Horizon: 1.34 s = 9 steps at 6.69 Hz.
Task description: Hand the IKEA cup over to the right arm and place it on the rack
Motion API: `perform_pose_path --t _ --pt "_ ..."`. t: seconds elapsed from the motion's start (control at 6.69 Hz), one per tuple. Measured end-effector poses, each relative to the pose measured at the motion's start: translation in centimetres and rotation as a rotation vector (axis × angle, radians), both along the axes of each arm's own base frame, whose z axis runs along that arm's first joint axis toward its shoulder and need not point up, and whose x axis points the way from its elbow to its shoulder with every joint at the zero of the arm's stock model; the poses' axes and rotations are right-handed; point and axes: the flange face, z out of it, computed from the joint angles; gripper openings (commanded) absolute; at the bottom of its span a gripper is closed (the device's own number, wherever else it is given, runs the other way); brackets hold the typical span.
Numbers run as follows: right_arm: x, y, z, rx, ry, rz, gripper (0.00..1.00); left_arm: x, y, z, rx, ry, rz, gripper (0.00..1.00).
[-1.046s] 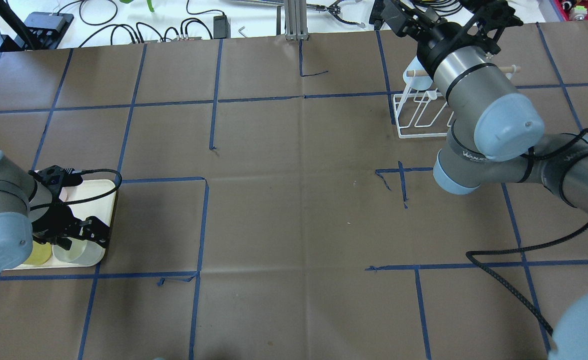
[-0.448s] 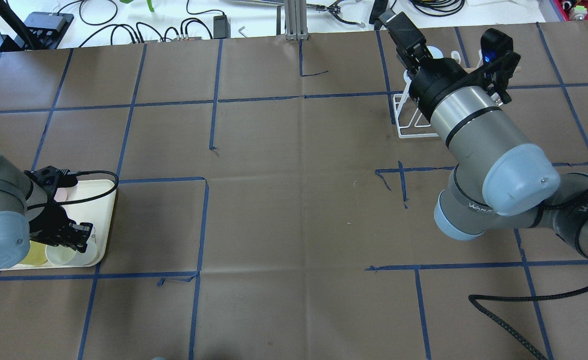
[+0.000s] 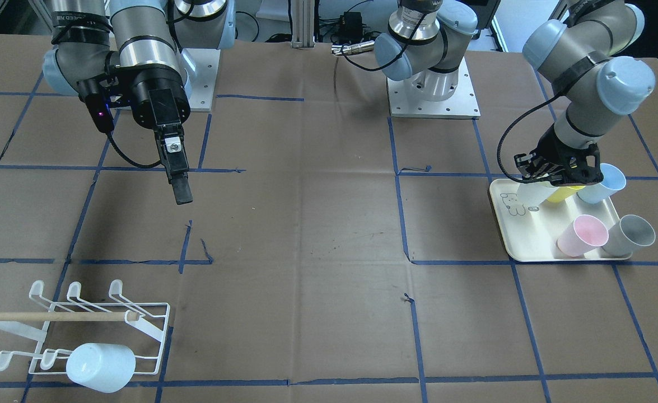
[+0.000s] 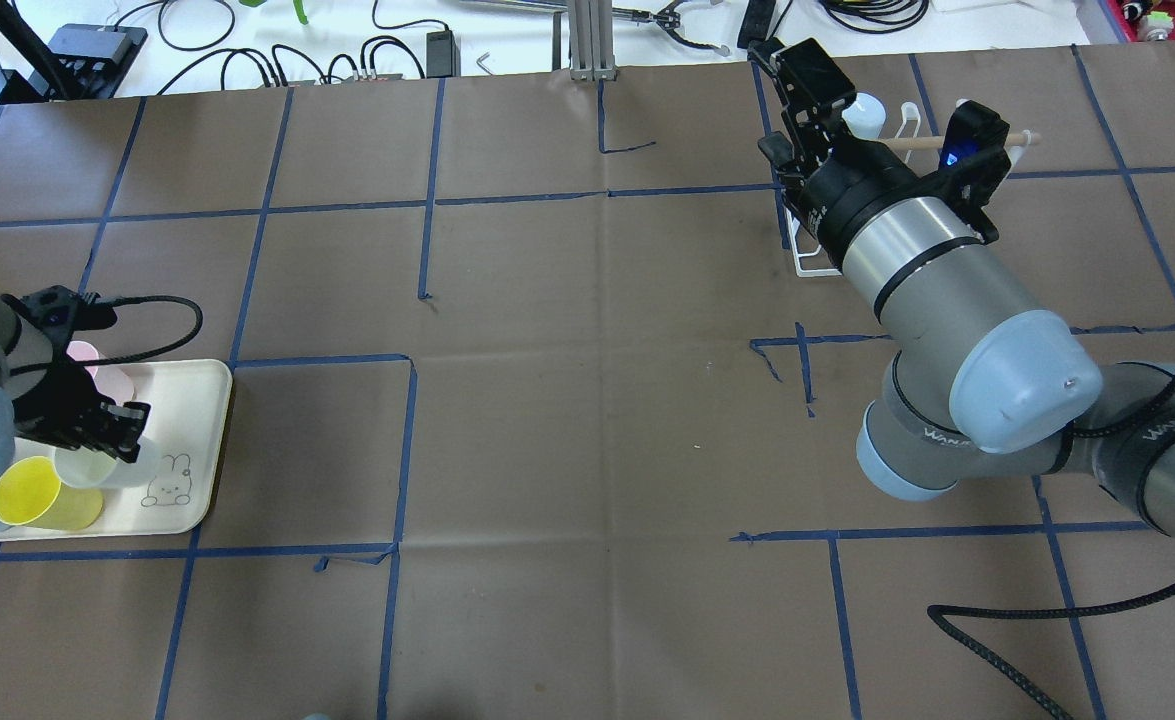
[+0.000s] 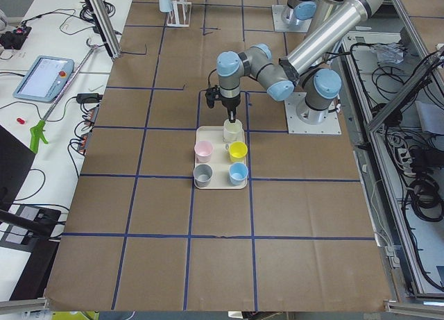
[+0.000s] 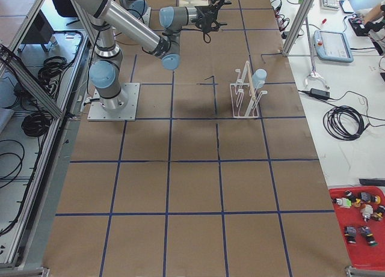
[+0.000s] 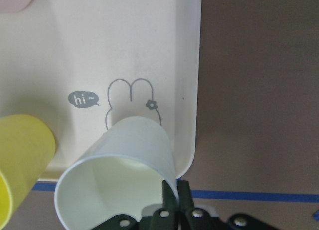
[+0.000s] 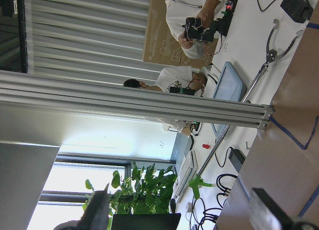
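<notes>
My left gripper (image 7: 177, 190) is shut on the rim of a white IKEA cup (image 7: 124, 175). The cup hangs tilted over the cream tray (image 4: 187, 400), by its bunny drawing. The front-facing view shows the same cup (image 3: 532, 194) under the left gripper (image 3: 553, 176). The right arm's gripper (image 3: 181, 193) hangs in the air, away from the white wire rack (image 3: 138, 319) with its wooden dowel. In its wrist view the right gripper (image 8: 184, 212) has both fingertips wide apart, open and holding nothing. A pale blue cup (image 3: 102, 366) sits on a prong of the rack.
On the tray lie a yellow cup (image 3: 564, 194), a blue cup (image 3: 603, 182), a pink cup (image 3: 581, 235) and a grey cup (image 3: 634, 232). Blue tape lines cross the brown table. A black cable (image 4: 1007, 655) trails from the right arm. Cables and tools lie beyond the far edge.
The left gripper has closed on the white cup and lifted it slightly, uncovering the bunny drawing. The right arm has swung and drawn back from over the rack.
</notes>
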Motion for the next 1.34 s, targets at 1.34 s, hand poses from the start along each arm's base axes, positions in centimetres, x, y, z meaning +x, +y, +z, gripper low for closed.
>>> perform_pose_path --t 1.34 --pt "0.1 0.0 0.0 0.015 -0.013 -0.006 1.00 -15.3 -19.5 22.3 -0.536 0.543 -0.337 0.00"
